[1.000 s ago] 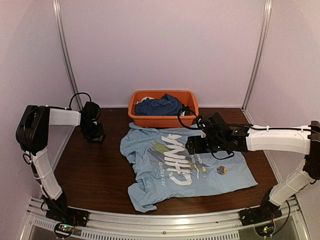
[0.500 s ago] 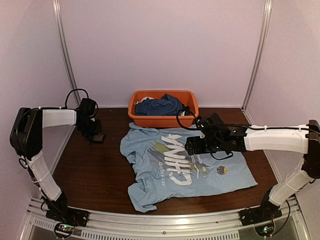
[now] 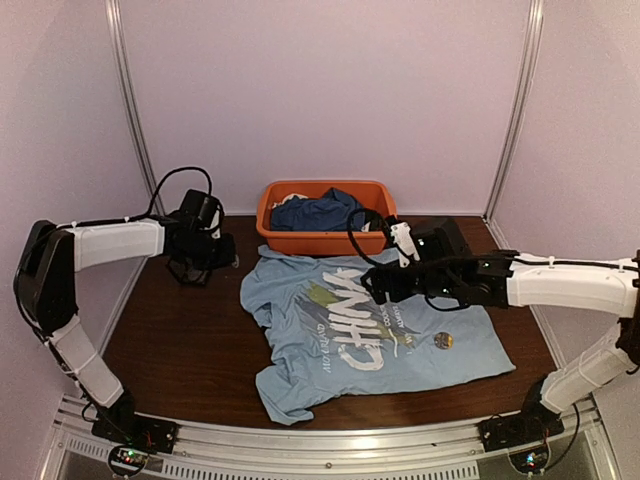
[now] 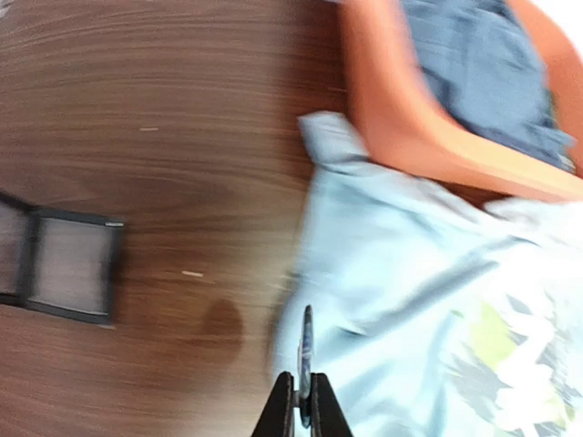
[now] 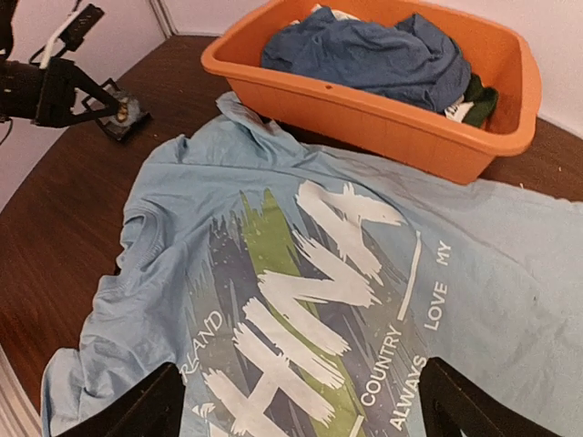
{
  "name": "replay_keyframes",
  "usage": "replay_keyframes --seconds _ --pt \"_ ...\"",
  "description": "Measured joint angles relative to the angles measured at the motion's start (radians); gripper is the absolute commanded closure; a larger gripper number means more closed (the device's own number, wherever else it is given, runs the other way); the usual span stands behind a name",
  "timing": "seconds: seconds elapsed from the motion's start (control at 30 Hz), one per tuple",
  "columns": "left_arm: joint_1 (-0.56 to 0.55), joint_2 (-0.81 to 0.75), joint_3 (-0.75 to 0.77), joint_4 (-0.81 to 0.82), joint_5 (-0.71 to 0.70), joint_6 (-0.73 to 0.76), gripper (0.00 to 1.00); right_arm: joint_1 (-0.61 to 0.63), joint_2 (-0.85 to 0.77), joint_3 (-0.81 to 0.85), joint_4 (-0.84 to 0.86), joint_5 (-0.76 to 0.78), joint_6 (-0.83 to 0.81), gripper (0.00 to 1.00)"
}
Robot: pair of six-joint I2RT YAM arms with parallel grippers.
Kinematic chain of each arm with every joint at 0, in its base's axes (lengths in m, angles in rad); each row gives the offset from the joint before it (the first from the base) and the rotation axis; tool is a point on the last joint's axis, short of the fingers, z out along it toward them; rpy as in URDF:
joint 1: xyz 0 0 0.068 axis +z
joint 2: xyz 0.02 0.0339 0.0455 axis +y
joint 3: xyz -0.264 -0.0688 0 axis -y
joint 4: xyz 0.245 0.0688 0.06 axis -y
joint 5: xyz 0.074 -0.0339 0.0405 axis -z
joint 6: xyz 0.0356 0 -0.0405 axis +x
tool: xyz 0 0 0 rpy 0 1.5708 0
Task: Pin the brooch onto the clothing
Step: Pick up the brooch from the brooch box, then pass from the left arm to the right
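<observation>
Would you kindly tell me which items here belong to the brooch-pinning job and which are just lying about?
Job: light blue T-shirt; brooch pinched in the left tool.
Lying about: orange basin; dark blue garment inside it; black case.

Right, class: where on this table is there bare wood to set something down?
The table is bare front left, between the T-shirt, the left arm and the near rail. There is a smaller strip front right. The back is crowded: the orange basin sits against the shirt, with the black case left of it.
</observation>
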Motion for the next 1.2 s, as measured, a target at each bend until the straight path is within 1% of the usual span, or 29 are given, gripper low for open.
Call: replay_keyframes --seconds 0.13,0.2,0.23,0.33,0.5,0.67,0.83,0.87,0.97,1.07,1.2 --pt "-0.123 -0.041 -0.016 0.059 0.08 -0.06 1.0 0.052 -0.146 -0.151 0.206 -0.002 -0.204 0.08" --pt "-0.181 -0.049 -0.023 0.09 0.121 -0.094 1.0 0.073 -0.192 -0.212 0.291 -0.002 -0.308 0.09" --pt "-0.208 -0.052 -0.027 0.108 0.14 -0.111 1.0 0.087 -0.209 -0.249 0.35 -0.002 -0.388 0.09" --pt "-0.279 -0.06 -0.039 0.152 0.193 -0.161 1.0 0.111 -0.234 -0.339 0.486 -0.004 -0.586 0.09" --pt "-0.357 -0.093 -0.081 0.239 0.264 -0.24 1.0 0.139 -0.24 -0.468 0.677 -0.002 -0.866 0.09" --pt "-0.425 -0.114 -0.101 0.312 0.307 -0.31 1.0 0.2 -0.14 -0.521 0.867 0.048 -1.106 0.11" --pt "-0.484 -0.136 -0.134 0.388 0.335 -0.389 1.0 0.267 0.023 -0.533 1.081 0.128 -1.292 0.17" --pt "-0.494 -0.14 -0.141 0.401 0.339 -0.403 1.0 0.281 0.055 -0.533 1.128 0.148 -1.326 0.2" --pt "-0.515 -0.147 -0.151 0.423 0.346 -0.436 1.0 0.309 0.133 -0.533 1.25 0.19 -1.403 0.28" --pt "-0.526 -0.155 -0.159 0.442 0.35 -0.459 1.0 0.323 0.201 -0.533 1.378 0.223 -1.464 0.38" --pt "-0.539 -0.166 -0.162 0.463 0.357 -0.483 1.0 0.332 0.27 -0.533 1.487 0.269 -1.526 0.4"
